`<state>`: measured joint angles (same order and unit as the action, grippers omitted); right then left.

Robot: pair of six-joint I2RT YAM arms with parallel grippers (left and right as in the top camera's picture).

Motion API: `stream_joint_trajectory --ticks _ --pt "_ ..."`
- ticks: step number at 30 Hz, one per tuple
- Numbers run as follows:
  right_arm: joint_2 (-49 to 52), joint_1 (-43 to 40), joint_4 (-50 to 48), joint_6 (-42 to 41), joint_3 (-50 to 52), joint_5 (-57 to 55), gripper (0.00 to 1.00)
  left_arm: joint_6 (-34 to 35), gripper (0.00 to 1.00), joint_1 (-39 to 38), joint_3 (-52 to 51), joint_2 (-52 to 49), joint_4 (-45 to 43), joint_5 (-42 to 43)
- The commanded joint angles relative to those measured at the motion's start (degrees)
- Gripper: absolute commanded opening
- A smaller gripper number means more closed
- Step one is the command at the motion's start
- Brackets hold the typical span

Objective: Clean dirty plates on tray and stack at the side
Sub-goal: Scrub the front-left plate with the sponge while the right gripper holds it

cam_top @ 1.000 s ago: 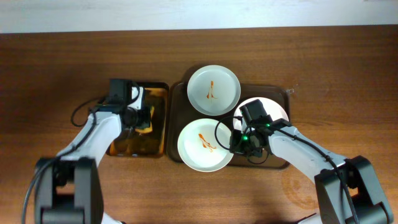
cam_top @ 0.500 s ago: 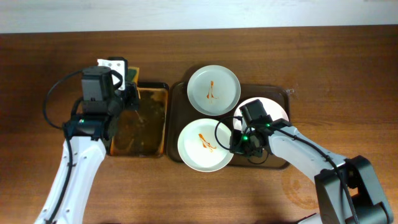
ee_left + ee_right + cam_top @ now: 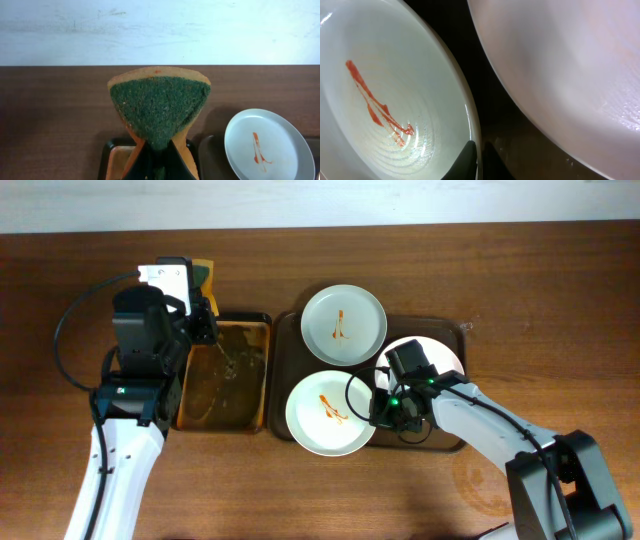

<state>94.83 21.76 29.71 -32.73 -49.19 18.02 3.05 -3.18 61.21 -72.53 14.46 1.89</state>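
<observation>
Plates (image 3: 330, 413): three, all on the brown tray (image 3: 392, 328). The front plate (image 3: 395, 90) and rear plate (image 3: 344, 325) each carry an orange-red streak. The third plate (image 3: 450, 358) lies at the right, partly under the right arm. The right tool (image 3: 479, 159) is clamped on the front plate's right rim. The left tool (image 3: 158, 159) is closed on a green-faced sponge (image 3: 159, 107), held aloft behind the small tray (image 3: 268, 370) of amber liquid and well apart from the plates. The desk (image 3: 520, 280) is dark wood, and a white wall (image 3: 160, 30) stands behind it.

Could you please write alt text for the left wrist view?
The left gripper holds an orange sponge in its jaws, green scouring face toward the camera, above a brown table. A white plate with a red streak lies at lower right.
</observation>
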Motion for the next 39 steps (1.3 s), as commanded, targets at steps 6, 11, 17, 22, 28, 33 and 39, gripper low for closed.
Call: stream_joint_trajectory --ticks 6,11,17,22,28,33,39 --pt "0.3 0.3 0.0 0.3 -1.0 -0.9 0.09 4.8 0.0 -1.8 0.8 -6.8 13.0 -0.2" --pt "0.3 0.3 0.0 0.3 -1.0 -0.9 0.09 6.4 0.0 -5.0 0.8 -19.4 16.3 -0.1" --pt "0.3 0.3 0.0 0.3 -1.0 -0.9 0.09 6.4 0.0 -7.0 0.8 -21.4 16.9 0.6" --pt "0.3 0.3 0.0 0.3 -1.0 -0.9 0.09 6.3 0.0 -8.3 0.9 -21.4 17.6 1.4" --pt "0.3 0.3 0.0 0.3 -1.0 -0.9 0.09 5.1 0.0 -11.2 3.6 -21.3 17.5 15.0" --pt "0.3 0.3 0.2 0.3 -1.0 -0.9 0.09 12.9 0.0 -21.4 3.6 -24.1 17.7 21.6" --pt "0.3 0.3 0.3 0.3 -1.0 -0.9 0.08 14.3 0.0 -24.9 3.6 -32.5 13.0 39.9"
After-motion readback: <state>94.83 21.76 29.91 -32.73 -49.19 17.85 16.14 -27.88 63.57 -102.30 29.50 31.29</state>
